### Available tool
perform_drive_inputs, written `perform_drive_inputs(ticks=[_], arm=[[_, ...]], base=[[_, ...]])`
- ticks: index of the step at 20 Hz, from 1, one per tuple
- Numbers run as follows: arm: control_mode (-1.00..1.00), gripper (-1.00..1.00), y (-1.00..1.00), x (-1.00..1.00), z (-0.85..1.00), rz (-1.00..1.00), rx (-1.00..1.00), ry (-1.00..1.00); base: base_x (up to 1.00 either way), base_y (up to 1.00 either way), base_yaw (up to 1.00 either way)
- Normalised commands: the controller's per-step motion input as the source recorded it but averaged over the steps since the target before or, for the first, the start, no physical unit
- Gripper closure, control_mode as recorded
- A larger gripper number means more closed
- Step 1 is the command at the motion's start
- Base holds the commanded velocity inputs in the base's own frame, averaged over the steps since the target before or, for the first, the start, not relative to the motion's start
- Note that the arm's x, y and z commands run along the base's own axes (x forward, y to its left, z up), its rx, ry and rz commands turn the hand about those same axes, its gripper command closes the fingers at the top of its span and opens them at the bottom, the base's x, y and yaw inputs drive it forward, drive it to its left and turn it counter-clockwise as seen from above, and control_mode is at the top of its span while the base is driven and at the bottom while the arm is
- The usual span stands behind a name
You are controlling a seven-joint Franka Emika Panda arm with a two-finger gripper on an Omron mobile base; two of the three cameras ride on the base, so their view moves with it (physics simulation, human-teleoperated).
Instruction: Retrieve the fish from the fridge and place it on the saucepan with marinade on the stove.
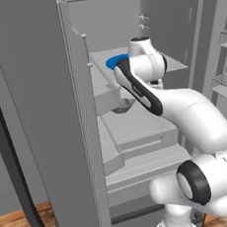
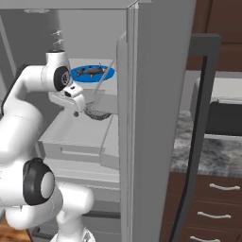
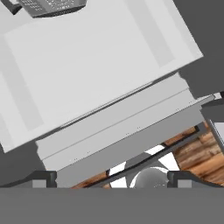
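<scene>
The fish (image 2: 90, 71) lies on the blue plate (image 2: 105, 75) on an upper shelf (image 1: 177, 64) inside the open fridge (image 1: 46, 117), and the gripper (image 2: 76, 112) hangs lower than it, in front of that shelf, w/ jaws spread wide and nothing between them. So the fish is up and further into the fridge from the gripper, a bit toward the right in the right base view. Its long axis runs about left-right in that view, across the reach direction, thin tail end toward the right as far as I can tell; the fish is long vs. the plate. In the hand view the fingertips (image 3: 41, 177) point down at a pale lower shelf (image 3: 87, 70) and the wood floor (image 3: 201, 157) beyond its front edge, not at the fish, so I judge the hand must lift and tip toward the upper shelf before any grasp. Other things: a grey faceted bowl (image 2: 98, 113) sits just beside the gripper, on the level under the plate, and the front edge of the plate's shelf is between gripper and fish. The fridge door (image 2: 151, 118) stands close on the right. Risk, in my opinion: knocking the bowl or catching the shelf edge when rising. Approx. early stage of task; fish not yet touched.
</scene>
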Motion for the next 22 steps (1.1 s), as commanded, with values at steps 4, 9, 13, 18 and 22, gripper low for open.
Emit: perform_drive_inputs(ticks=[4,9,13,18,22], arm=[[-1.0,-1.0,-0.02,-0.03,0.97,-0.05,-0.01,-0.21],[-1.0,-1.0,-0.04,0.04,0.8,-0.12,-0.08,-0.25],[-1.0,-1.0,-0.35,0.65,0.2,-0.19,-0.18,-0.28],[-1.0,-1.0,-0.3,0.86,0.62,-0.2,-0.12,-0.01],[-1.0,-1.0,-0.04,0.61,0.57,-0.08,-0.05,0.2]], base=[[0.0,0.0,0.0],[0.0,0.0,0.0],[0.0,0.0,0.0],[0.0,0.0,0.0],[0.0,0.0,0.0]])
